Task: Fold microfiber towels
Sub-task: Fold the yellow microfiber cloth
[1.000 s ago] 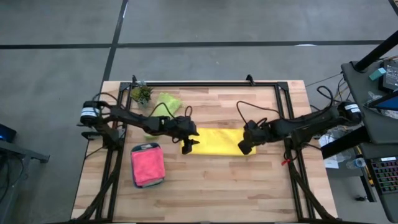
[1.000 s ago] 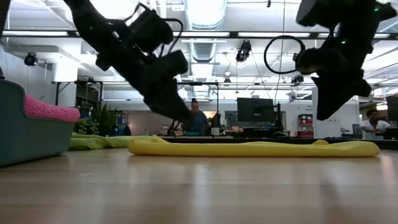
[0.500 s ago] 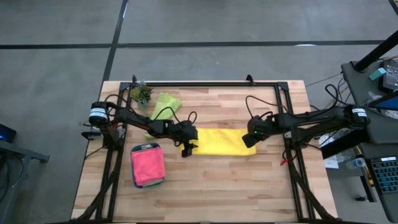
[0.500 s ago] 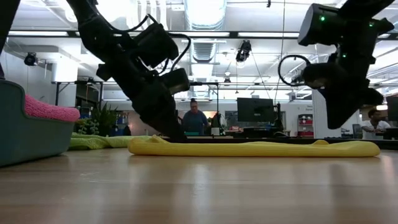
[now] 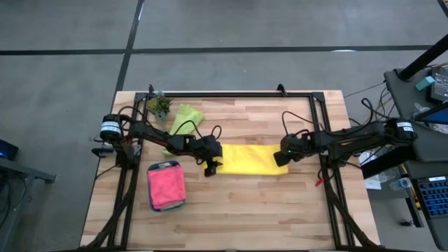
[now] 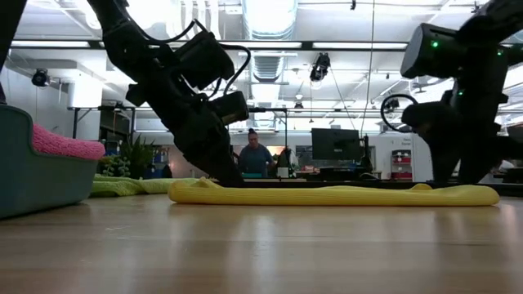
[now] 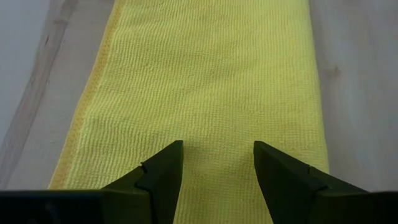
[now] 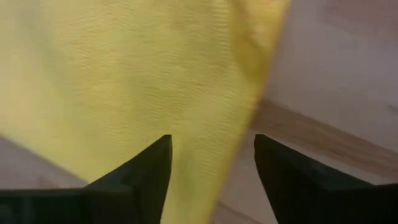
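The yellow towel (image 5: 248,159) lies flat on the wooden table as a long folded strip, running left to right. My left gripper (image 5: 210,168) stands open at the strip's left end, and its wrist view looks along the cloth (image 7: 211,74). My right gripper (image 5: 281,158) stands open low over the strip's right end (image 8: 155,81). A lime green towel (image 5: 185,117) lies crumpled at the far left. A pink towel (image 5: 166,185) rests in the teal tray (image 5: 151,168). My left gripper comes down slanting from the table's left side. Its open fingertips (image 6: 227,178) reach the top of the yellow towel's left end (image 7: 214,134) with no cloth pinched between them. The towel lies flat on the table. My right gripper is down at the towel's right end (image 6: 458,189); whether its open fingers touch the cloth I cannot tell.
A small potted plant (image 5: 159,106) stands at the far left corner beside the lime green towel. The teal tray (image 6: 33,175) sits at the near left. A black frame (image 5: 231,94) runs around the table's edges. Bare wood shows in front of the yellow towel.
My left gripper has come down onto the yellow towel's left end and then kept still. My right gripper has moved a little toward the table's right edge, sunk to the towel's right end and opened. The towel has stayed flat in place.
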Action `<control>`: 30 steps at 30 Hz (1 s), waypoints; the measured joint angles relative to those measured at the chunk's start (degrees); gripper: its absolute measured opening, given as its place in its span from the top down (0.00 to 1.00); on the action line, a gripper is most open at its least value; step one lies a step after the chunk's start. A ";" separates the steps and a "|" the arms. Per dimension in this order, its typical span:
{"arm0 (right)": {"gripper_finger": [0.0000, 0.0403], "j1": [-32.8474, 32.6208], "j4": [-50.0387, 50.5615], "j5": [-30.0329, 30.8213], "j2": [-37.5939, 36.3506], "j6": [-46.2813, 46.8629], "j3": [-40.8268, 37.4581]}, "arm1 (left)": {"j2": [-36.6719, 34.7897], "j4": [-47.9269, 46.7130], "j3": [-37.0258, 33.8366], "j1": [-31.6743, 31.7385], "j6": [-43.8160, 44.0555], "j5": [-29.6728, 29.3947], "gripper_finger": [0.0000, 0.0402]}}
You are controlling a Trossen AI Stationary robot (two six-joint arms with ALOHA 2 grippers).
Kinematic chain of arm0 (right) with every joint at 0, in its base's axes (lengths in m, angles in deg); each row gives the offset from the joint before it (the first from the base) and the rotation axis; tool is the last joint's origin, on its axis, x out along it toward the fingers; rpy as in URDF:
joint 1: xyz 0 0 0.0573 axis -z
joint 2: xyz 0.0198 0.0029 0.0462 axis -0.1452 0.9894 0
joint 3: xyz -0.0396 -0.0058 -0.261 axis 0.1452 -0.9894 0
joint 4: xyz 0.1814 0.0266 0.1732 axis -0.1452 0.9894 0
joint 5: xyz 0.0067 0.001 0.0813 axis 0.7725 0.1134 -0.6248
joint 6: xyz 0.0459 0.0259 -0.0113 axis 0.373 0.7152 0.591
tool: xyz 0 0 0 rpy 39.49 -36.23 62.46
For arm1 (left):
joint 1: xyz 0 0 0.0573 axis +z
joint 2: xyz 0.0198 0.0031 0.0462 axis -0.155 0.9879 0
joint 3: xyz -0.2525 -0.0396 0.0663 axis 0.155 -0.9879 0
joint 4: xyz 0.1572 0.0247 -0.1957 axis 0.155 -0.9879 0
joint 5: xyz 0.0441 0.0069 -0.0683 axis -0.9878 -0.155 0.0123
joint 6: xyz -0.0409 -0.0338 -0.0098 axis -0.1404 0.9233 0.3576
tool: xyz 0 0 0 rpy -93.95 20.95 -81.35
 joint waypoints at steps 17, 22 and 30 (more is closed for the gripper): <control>0.38 -0.02 -18.58 -0.60 -0.02 0.30 -7.84 | 0.00 0.06 0.00 0.00 0.02 0.01 0.55; 0.38 0.11 -12.08 -1.90 -1.16 0.28 -6.03 | 0.00 -0.10 -0.02 0.00 0.04 0.01 0.55; 0.38 0.11 2.21 2.35 -2.58 -0.25 -1.81 | -0.11 -4.11 -0.07 0.02 -1.05 -0.32 0.55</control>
